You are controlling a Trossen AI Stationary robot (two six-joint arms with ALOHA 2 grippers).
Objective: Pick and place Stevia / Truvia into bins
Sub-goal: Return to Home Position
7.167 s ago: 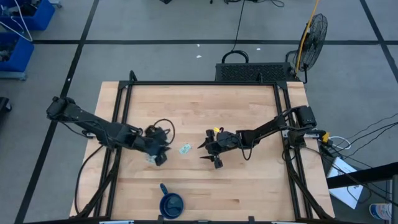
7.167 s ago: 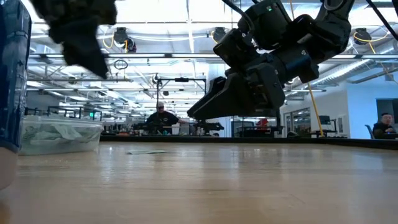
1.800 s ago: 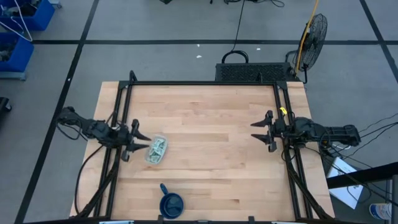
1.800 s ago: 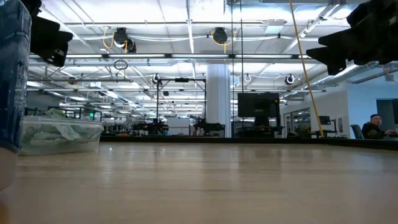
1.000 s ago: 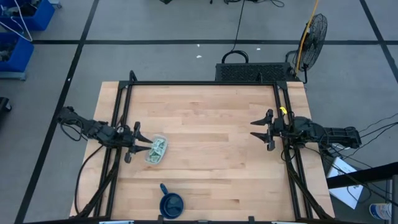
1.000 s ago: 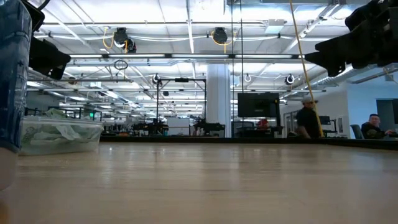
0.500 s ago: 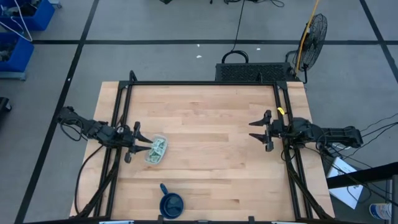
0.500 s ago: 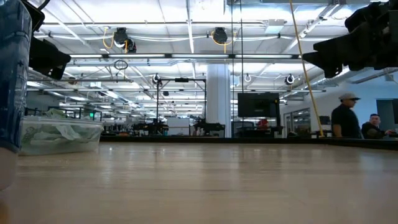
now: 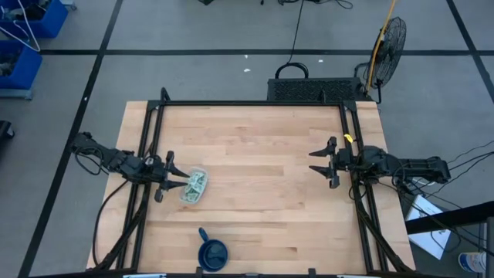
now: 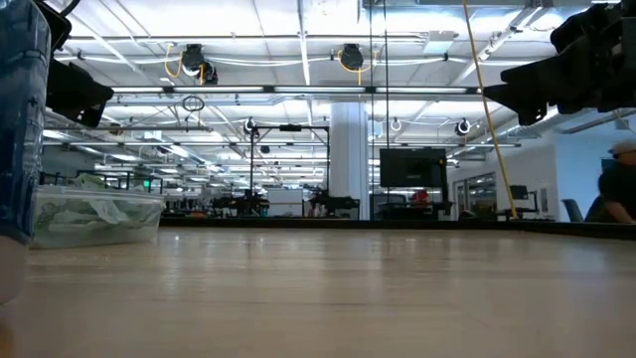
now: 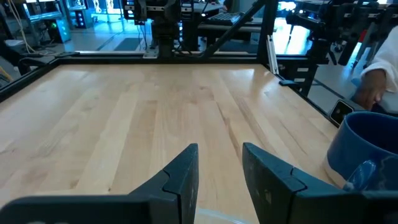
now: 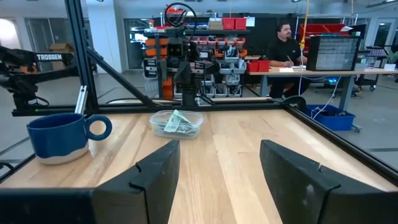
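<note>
The clear tub (image 9: 194, 185) rests flat on the table's left part, and pale green and white banknotes (image 9: 196, 182) lie heaped inside it. The right wrist view shows the tub (image 12: 177, 122) and its banknotes (image 12: 176, 121) too; in the low view the tub (image 10: 94, 217) is at the left. My left gripper (image 9: 184, 178) hangs open just left of the tub, level and pointing at it, touching nothing. My right gripper (image 9: 313, 163) is open near the table's right edge, pointing left across bare wood. No banknote lies loose on the table.
A dark blue cup (image 9: 212, 251) with a handle stands near the table's near edge, right of the tub when seen from the left wrist (image 11: 367, 155). A black frame (image 9: 247, 103) rings the table. Bare wood (image 9: 262, 177) lies between the two grippers. People sit and walk in the room behind.
Both arms have moved, and the tub and cup stand where they were. In the room behind the table a person has walked off toward the right.
</note>
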